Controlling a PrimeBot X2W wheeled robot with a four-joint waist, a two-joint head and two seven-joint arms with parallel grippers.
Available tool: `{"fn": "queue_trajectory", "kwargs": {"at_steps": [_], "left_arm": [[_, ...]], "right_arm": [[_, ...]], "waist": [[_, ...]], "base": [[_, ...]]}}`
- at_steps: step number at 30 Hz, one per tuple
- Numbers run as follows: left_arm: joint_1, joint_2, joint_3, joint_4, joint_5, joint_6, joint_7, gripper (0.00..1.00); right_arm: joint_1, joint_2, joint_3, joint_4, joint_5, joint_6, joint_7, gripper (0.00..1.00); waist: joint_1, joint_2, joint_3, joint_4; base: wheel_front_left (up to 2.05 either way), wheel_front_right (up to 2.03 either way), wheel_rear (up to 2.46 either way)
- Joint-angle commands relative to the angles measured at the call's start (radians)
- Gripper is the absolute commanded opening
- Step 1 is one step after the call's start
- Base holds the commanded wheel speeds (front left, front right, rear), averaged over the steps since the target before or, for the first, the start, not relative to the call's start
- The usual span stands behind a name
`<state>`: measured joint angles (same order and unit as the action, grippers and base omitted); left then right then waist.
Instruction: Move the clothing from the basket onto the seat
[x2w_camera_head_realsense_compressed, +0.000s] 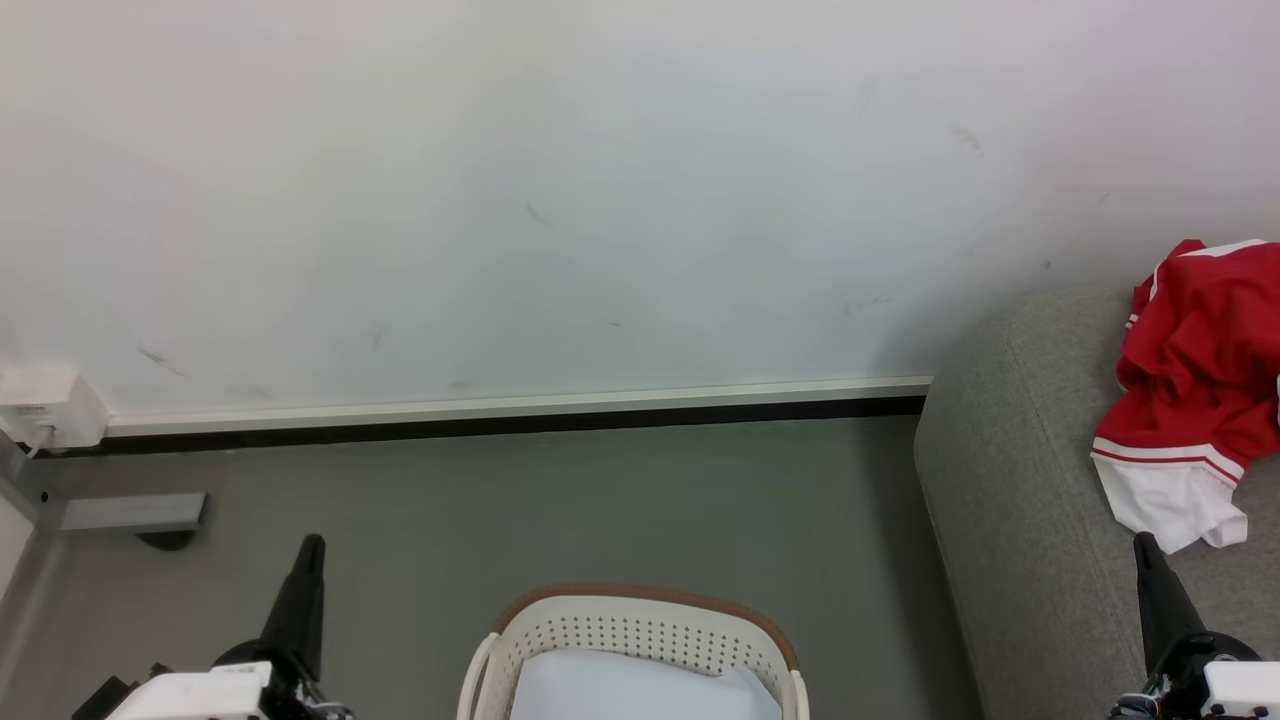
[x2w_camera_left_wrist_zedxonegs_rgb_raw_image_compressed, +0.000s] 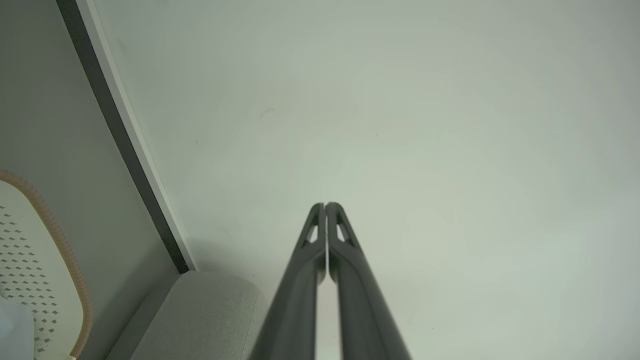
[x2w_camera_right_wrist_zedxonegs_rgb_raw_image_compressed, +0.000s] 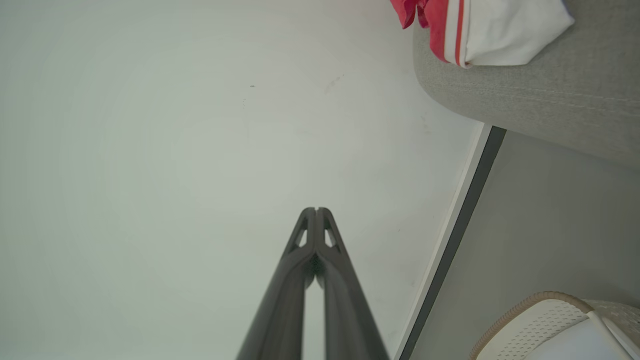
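Note:
The clothing (x2w_camera_head_realsense_compressed: 1200, 390), a crumpled red jersey with white panels and striped trim, lies on the grey seat (x2w_camera_head_realsense_compressed: 1010, 500) at the right; its hem (x2w_camera_right_wrist_zedxonegs_rgb_raw_image_compressed: 480, 35) hangs near the seat's edge (x2w_camera_right_wrist_zedxonegs_rgb_raw_image_compressed: 540, 105). The cream basket (x2w_camera_head_realsense_compressed: 640, 640) with a brown rim stands on the floor at bottom centre, a pale lining showing inside it. My left gripper (x2w_camera_head_realsense_compressed: 312, 545) is shut and holds nothing, left of the basket. My right gripper (x2w_camera_head_realsense_compressed: 1143, 545) is shut and holds nothing, just below the jersey's white hem. Both pairs of fingertips (x2w_camera_left_wrist_zedxonegs_rgb_raw_image_compressed: 325, 206) (x2w_camera_right_wrist_zedxonegs_rgb_raw_image_compressed: 316, 211) point at the bare wall.
A pale wall with a white and black skirting (x2w_camera_head_realsense_compressed: 520, 415) runs behind the grey floor. A white socket box (x2w_camera_head_realsense_compressed: 45, 405) and a grey bracket (x2w_camera_head_realsense_compressed: 130, 512) sit at the far left. The basket's rim (x2w_camera_left_wrist_zedxonegs_rgb_raw_image_compressed: 60, 250) (x2w_camera_right_wrist_zedxonegs_rgb_raw_image_compressed: 525, 305) also shows beside the seat (x2w_camera_left_wrist_zedxonegs_rgb_raw_image_compressed: 200, 320).

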<state>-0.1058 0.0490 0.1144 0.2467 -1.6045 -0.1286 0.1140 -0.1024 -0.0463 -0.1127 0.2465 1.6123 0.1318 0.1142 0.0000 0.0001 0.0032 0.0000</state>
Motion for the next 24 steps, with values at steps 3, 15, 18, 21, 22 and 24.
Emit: {"fn": "queue_trajectory", "kwargs": {"at_steps": [3, 15, 18, 21, 22, 24], "left_arm": [[-0.008, 0.002, 0.003, -0.003, -0.014, -0.004, 0.005, 0.00], [-0.008, 0.002, 0.002, -0.003, -0.014, -0.004, 0.005, 0.00], [-0.007, 0.002, 0.002, -0.003, -0.014, -0.004, 0.005, 0.00], [-0.007, 0.002, 0.002, -0.003, -0.014, -0.004, 0.005, 0.00], [-0.007, 0.002, 0.002, -0.003, -0.014, -0.004, 0.005, 0.00], [-0.007, 0.002, 0.002, -0.003, -0.014, -0.004, 0.005, 0.00]], "right_arm": [[-0.012, -0.007, -0.004, -0.004, 0.001, -0.002, 0.003, 0.00], [-0.012, -0.007, -0.004, -0.004, 0.002, -0.002, 0.003, 0.00], [-0.012, -0.007, -0.004, -0.004, 0.002, -0.002, 0.003, 0.00], [-0.012, -0.007, -0.004, -0.004, 0.002, -0.002, 0.003, 0.00], [-0.012, -0.007, -0.004, -0.004, 0.002, -0.002, 0.003, 0.00], [-0.012, -0.007, -0.004, -0.004, 0.002, -0.002, 0.003, 0.00]], "waist": [[0.0000, -0.0001, 0.000, 0.000], [0.0000, -0.0001, 0.000, 0.000], [0.0000, -0.0001, 0.000, 0.000], [0.0000, -0.0001, 0.000, 0.000], [0.0000, -0.0001, 0.000, 0.000], [0.0000, -0.0001, 0.000, 0.000]], "base": [[0.00, 0.00, 0.00], [0.00, 0.00, 0.00], [0.00, 0.00, 0.00], [0.00, 0.00, 0.00], [0.00, 0.00, 0.00], [0.00, 0.00, 0.00]]}}
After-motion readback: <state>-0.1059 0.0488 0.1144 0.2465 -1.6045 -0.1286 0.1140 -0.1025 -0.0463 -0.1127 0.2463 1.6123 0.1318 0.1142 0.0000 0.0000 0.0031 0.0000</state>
